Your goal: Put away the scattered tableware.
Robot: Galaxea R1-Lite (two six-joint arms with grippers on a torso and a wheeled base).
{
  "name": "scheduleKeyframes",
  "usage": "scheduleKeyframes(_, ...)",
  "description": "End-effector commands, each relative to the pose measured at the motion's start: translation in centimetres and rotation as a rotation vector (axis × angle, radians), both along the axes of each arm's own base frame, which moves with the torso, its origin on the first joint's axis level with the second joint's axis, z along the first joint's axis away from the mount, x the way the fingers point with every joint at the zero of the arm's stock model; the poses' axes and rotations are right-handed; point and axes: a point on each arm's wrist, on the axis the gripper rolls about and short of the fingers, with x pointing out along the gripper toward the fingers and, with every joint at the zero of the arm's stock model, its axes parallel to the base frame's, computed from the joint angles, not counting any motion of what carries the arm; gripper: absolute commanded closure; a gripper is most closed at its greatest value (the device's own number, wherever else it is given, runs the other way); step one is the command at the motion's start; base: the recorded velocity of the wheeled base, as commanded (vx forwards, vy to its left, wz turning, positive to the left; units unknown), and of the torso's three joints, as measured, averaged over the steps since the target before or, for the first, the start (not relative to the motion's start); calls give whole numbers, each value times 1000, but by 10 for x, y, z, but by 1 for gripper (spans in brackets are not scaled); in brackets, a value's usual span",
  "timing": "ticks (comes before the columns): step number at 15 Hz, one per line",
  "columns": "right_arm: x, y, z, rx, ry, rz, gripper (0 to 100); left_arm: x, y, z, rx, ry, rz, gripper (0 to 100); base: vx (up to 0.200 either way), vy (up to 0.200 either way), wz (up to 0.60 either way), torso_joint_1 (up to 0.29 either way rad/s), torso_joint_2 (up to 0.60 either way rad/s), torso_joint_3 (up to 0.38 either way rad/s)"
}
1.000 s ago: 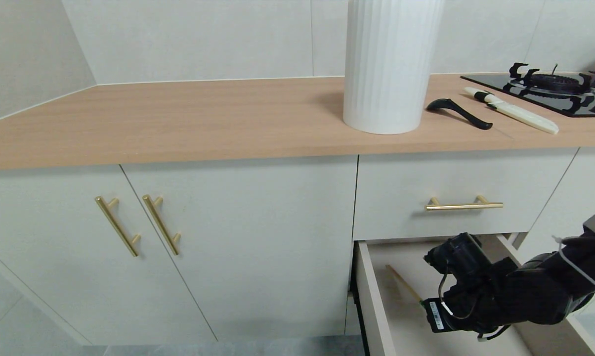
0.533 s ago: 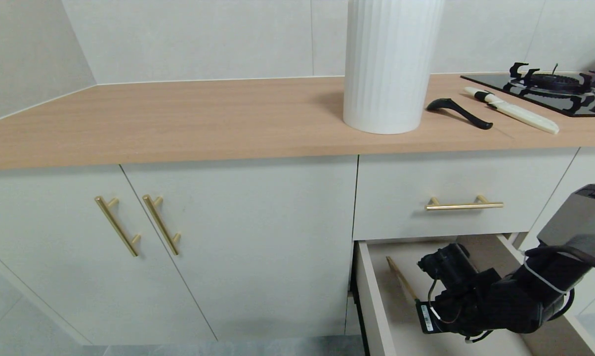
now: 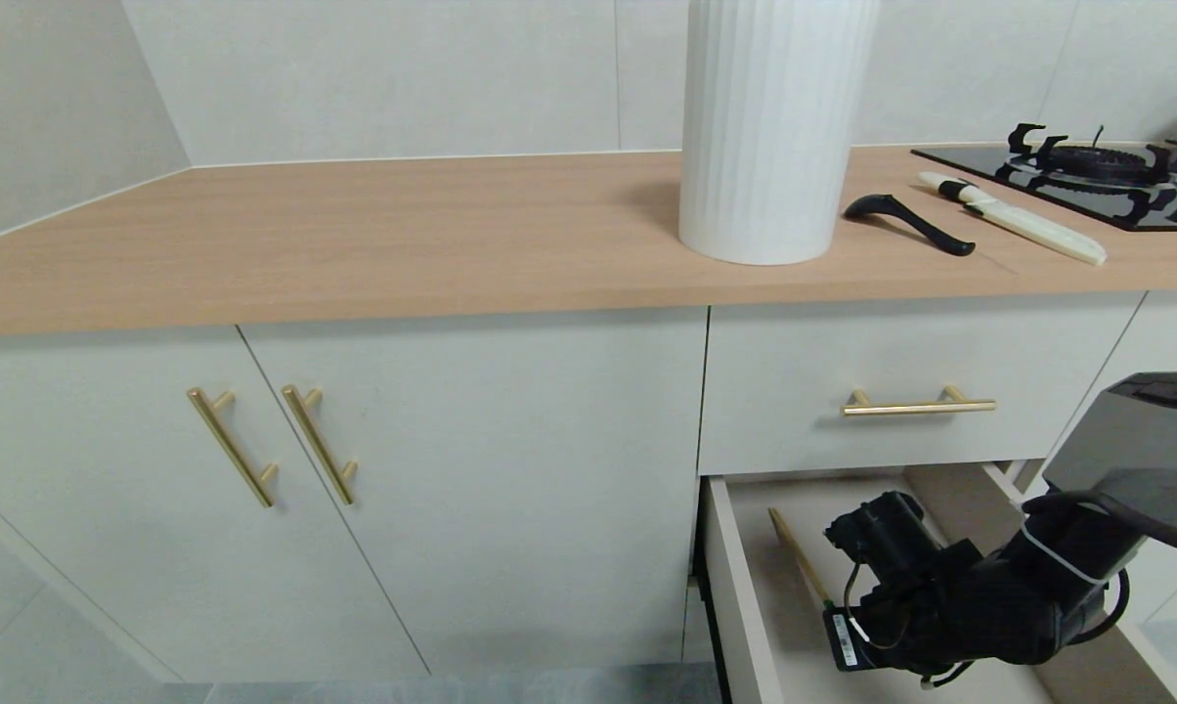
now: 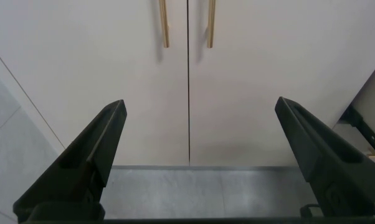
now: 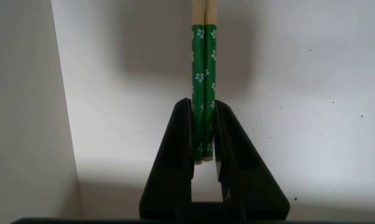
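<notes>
Chopsticks (image 5: 204, 74) clenched in right tool (image 5: 204, 107) — close beside left wall of open drawer (image 3: 735, 596), left tool (image 4: 200, 104) spread apart

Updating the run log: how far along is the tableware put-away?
Done: the lower drawer is pulled open. In hand: the right claw is shut on a pair of green-ended chopsticks, low inside that drawer, not yet released. Left: the black utensil and the white knife lie on the counter, and the drawer needs closing. The left claw is open, empty, facing the cabinet doors.
</notes>
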Motion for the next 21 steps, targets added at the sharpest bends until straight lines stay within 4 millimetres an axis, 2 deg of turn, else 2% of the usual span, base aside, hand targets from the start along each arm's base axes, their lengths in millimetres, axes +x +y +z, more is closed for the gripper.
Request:
scheduleKeyframes(1, 0, 0, 0, 1, -2, 0, 0, 0, 0, 0, 0, 1, 2, 0, 0, 0, 0, 0, 0, 0)
scheduleKeyframes(8, -3, 0, 3, -1, -6, 5, 0, 0, 0, 0, 0, -1, 0, 0, 0, 0, 0, 0, 0, 0)
scheduleKeyframes(11, -5, -1, 26, 31, -69, 5, 0, 0, 0, 0, 0, 1, 0, 0, 0, 0, 0, 0, 0, 0)
scheduleKeyframes(15, -20, -8, 90, 123, -229, -17, 0, 0, 0, 0, 0, 1, 0, 0, 0, 0, 0, 0, 0, 0)
scheduleKeyframes(16, -24, -11, 99, 125, -240, -19, 0, 0, 0, 0, 0, 1, 0, 0, 0, 0, 0, 0, 0, 0)
scheduleKeyframes(18, -49, -23, 149, 144, -286, -16, 0, 0, 0, 0, 0, -1, 0, 0, 0, 0, 0, 0, 0, 0)
scheduleKeyframes(19, -72, -34, 186, 161, -301, -4, 0, 0, 0, 0, 0, -1, 0, 0, 0, 0, 0, 0, 0, 0)
scheduleKeyframes(21, -97, -46, 224, 174, -306, 3, 0, 0, 0, 0, 0, -1, 0, 0, 0, 0, 0, 0, 0, 0)
